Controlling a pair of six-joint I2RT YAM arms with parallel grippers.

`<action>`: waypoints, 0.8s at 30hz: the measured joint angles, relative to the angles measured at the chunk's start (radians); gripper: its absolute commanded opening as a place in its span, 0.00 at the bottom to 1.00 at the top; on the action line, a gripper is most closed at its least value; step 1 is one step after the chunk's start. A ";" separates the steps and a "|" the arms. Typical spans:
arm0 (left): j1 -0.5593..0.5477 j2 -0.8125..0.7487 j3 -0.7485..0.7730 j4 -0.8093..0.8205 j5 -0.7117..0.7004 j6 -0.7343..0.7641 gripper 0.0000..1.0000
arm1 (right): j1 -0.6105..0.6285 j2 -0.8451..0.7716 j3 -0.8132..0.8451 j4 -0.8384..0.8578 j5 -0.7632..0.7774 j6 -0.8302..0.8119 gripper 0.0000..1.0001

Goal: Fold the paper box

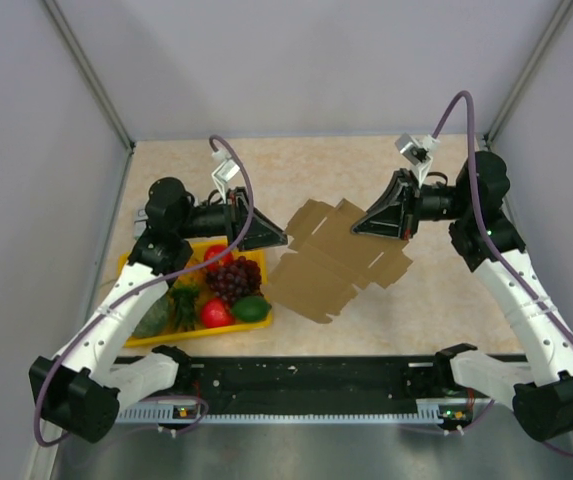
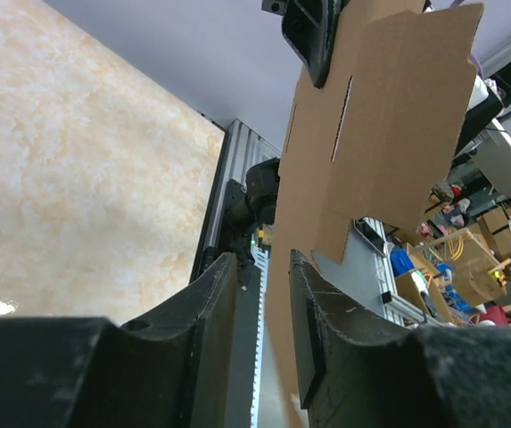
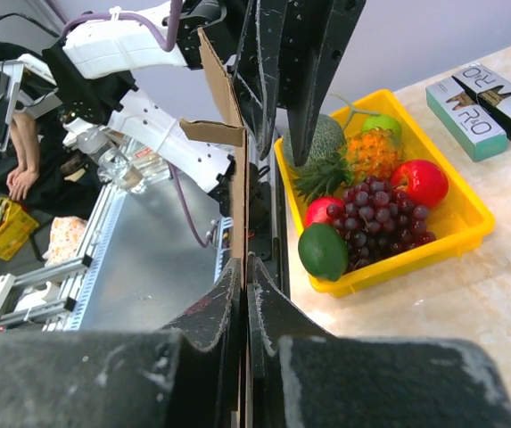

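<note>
The paper box [image 1: 331, 262], a flat die-cut kraft sheet, is held up over the counter [image 1: 426, 310] between both arms. Right claw [image 3: 244, 267]: clamped tight on one edge of the sheet. Left claw [image 2: 264, 263]: narrowly parted, with the opposite edge just beyond its fingertips, not yet between the fingers. A yellow tray [image 1: 198, 338] of fruit lies beneath the left arm.
</note>
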 measured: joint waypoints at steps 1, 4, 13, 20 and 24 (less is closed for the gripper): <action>0.003 0.001 0.002 0.000 -0.001 -0.003 0.36 | 0.000 0.000 0.000 0.000 -0.003 0.000 0.00; 0.005 0.011 0.011 0.015 0.002 -0.020 0.37 | 0.000 0.000 0.000 0.000 -0.005 0.000 0.00; -0.081 0.029 0.022 0.027 0.005 -0.029 0.33 | 0.000 0.000 0.000 0.001 -0.006 0.009 0.00; -0.084 0.028 0.022 0.089 0.026 -0.066 0.39 | 0.000 0.000 0.000 -0.008 -0.008 0.000 0.00; -0.084 0.028 0.020 0.150 0.039 -0.106 0.42 | 0.000 0.000 0.000 -0.030 -0.008 -0.008 0.00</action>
